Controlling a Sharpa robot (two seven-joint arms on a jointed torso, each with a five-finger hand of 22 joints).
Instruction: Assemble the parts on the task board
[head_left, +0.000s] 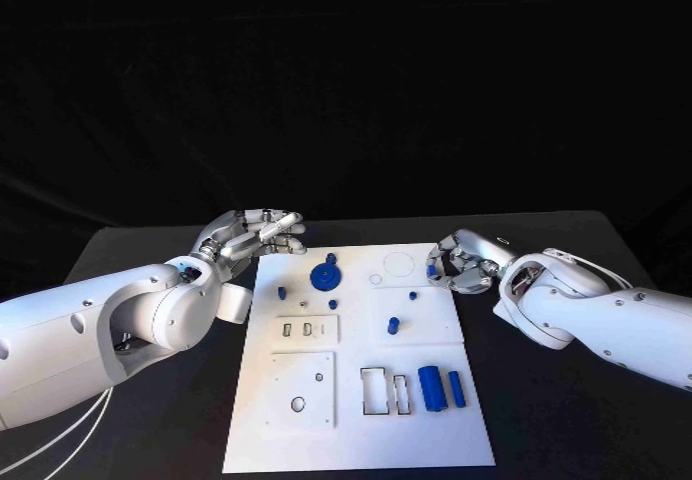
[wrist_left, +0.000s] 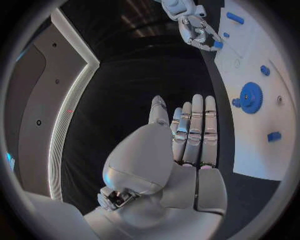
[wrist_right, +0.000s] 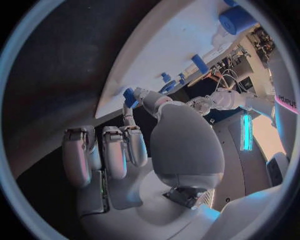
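1. Nearest the head camera lay the near end of the board (head_left: 361, 440), a white plate on the black counter (head_left: 577, 420), with two blue cylinders (head_left: 441, 387) lying side by side next to narrow slots.
2. Farther up the board stood a blue gear (head_left: 327, 275), with small blue pegs (head_left: 392, 324) scattered around it, each well apart from the others.
3. The right hand (head_left: 462, 262) hovered at the board's far right edge. The right wrist view showed a small blue part (wrist_right: 129, 95) pinched at its fingertips, the other fingers curled in.
4. The left hand (head_left: 253, 238) hung beside the board's far left corner, fingers straight and pressed together, holding nothing and not touching the board.
5. Judged from this, the step in hand was carrying that pinched part to its seat; most pieces looked unplaced, so the task seemed early.
6. The next move would call for lowering the part squarely over its matching hole or post near the right hand, keeping it upright, then easing the pinch. Which seat it suits I could not tell.
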